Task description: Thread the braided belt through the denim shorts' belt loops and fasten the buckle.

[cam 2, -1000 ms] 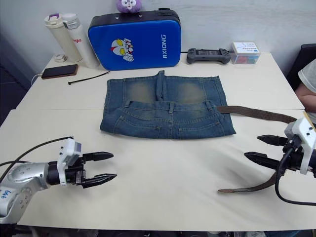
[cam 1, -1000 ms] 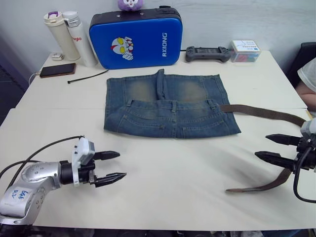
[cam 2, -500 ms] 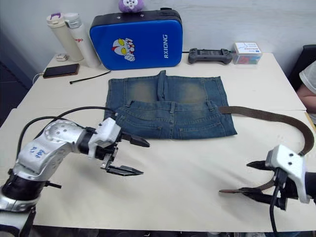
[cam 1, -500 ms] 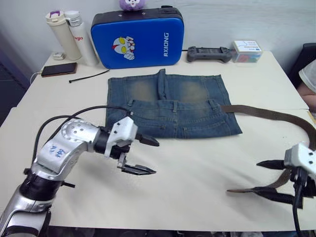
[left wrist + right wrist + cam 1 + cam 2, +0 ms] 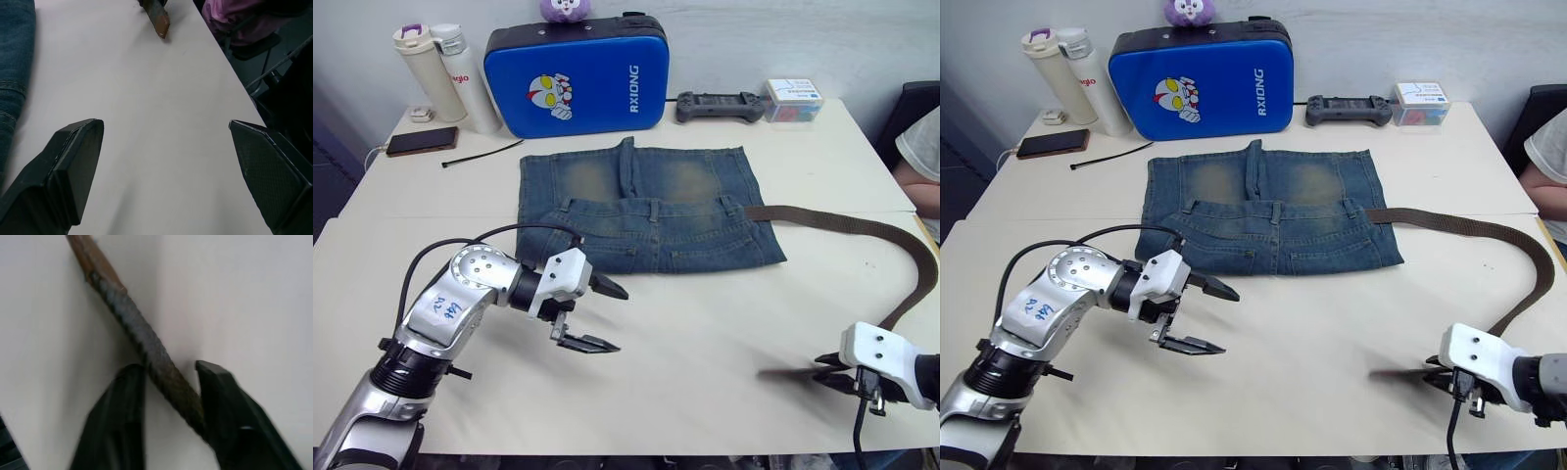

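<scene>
Looking along the left gripper (image 5: pixel 164 166), its two black fingers (image 5: pixel 63 171) are spread wide apart with nothing between them, just bare white table (image 5: pixel 146 122). One edge of the denim shorts (image 5: pixel 14 73) lies on the table beside one finger. Further out, the brown tip of the braided belt (image 5: pixel 157 19) rests on the tabletop, well apart from the fingers. Past the table edge there's something pink-purple (image 5: pixel 239 22), can't tell what.

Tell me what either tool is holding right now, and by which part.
The right tool has the braided belt between its fingers, close to its loose tip end. The left tool is open, holding nothing.
</scene>
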Controlling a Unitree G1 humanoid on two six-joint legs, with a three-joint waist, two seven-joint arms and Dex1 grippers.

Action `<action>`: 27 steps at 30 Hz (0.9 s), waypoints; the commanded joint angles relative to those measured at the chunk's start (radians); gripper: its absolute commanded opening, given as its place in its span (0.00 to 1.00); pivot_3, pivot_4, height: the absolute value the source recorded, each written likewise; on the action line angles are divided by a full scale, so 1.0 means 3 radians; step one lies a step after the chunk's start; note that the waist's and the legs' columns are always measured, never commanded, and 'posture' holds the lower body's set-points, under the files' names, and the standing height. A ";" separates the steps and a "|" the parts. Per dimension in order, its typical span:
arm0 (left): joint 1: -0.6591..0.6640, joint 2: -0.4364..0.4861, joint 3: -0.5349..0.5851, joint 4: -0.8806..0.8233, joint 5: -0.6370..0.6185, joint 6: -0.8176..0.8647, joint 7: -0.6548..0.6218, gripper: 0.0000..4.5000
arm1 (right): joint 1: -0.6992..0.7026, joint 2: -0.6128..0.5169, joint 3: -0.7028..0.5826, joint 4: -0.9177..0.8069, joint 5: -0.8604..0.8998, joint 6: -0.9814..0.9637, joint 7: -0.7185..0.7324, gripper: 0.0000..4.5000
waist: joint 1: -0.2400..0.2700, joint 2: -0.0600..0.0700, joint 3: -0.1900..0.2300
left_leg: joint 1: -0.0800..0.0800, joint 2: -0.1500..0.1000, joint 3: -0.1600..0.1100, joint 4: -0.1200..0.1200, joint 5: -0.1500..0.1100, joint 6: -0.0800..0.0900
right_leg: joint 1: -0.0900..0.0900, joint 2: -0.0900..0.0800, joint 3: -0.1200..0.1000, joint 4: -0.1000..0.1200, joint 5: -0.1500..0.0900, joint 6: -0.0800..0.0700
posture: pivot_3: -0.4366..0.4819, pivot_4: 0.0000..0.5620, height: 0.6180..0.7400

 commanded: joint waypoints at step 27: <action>-0.0322 -0.1976 -0.0028 0.0597 -0.0414 0.0226 0.0927 0.63 | -0.1699 0.0252 0.0270 -0.0427 0.2174 0.1754 -0.0472 0.00 | 0.0084 -0.0003 0.0000 | -0.0004 0.0006 0.0025 0.0023 -0.0009 0.0007 | -0.0003 0.0009 0.0022 0.0002 0.0009 0.0014 | 0.48 0.27 1.00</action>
